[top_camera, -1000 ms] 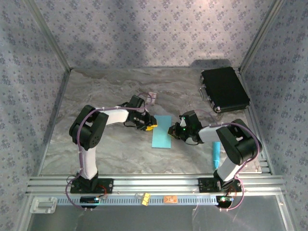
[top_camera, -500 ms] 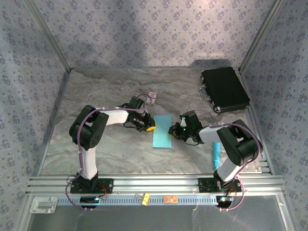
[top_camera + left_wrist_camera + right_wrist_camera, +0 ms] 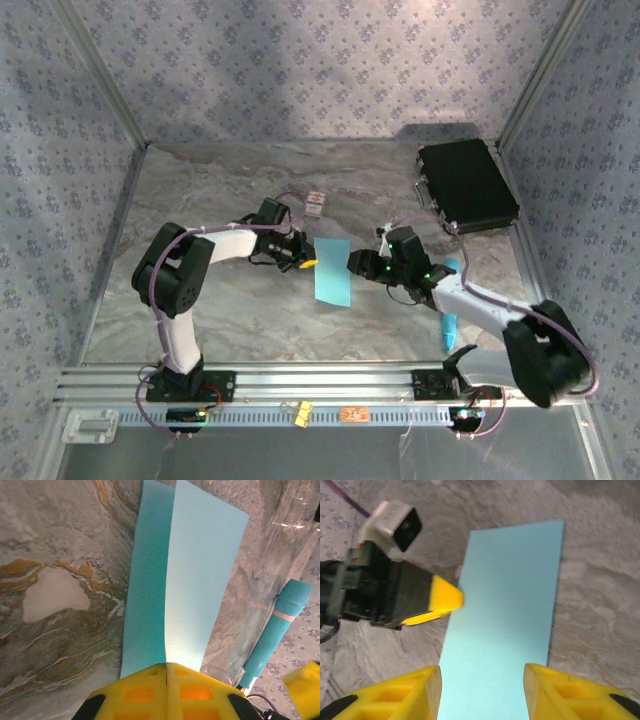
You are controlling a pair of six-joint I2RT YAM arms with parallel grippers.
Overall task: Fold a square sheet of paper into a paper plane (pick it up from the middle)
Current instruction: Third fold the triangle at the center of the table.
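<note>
- Grey marbled tabletop (image 3: 220, 300) sat between patterned walls in the top external view, with a black case (image 3: 467, 187) at the rear right, a small white card (image 3: 316, 201) behind the middle and a cyan stick (image 3: 449, 310) near the right arm. The square sheet of paper (image 3: 332, 270) lay mid-table as a tall light-blue rectangle. The left gripper (image 3: 303, 262) was at its left edge and the right gripper (image 3: 355, 262) at its right edge.
- Seen from the left wrist, the left gripper (image 3: 166, 690) had its yellow fingers pressed together on the near edge of the square sheet of paper (image 3: 200, 580). A lengthwise crease ran up the sheet, and the cyan stick (image 3: 272, 630) lay to the right.
- Seen from the right wrist, the right gripper (image 3: 482, 690) had its fingers apart, gripping nothing. The square sheet of paper (image 3: 510, 610) ran between them. The left gripper (image 3: 447, 597) met the sheet's left edge.
</note>
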